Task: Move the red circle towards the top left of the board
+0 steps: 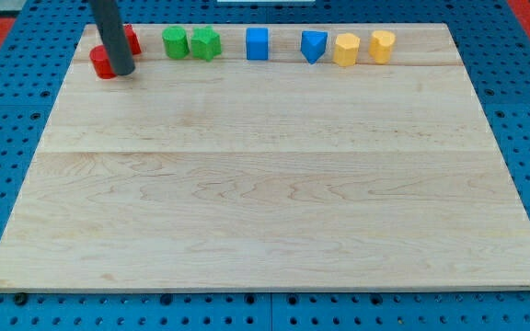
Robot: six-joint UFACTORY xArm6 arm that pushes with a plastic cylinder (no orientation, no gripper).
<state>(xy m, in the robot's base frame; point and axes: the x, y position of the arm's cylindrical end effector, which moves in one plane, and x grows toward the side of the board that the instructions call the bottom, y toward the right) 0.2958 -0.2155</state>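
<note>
The red circle lies near the board's top left corner, partly hidden behind the dark rod. My tip rests on the board touching the red circle's right side. A second red block sits just above and right of it, also partly hidden by the rod; its shape cannot be made out.
Along the view's top edge runs a row of blocks: a green cylinder, a green star, a blue cube, a blue triangular block, a yellow block and a yellow heart. The wooden board lies on a blue perforated table.
</note>
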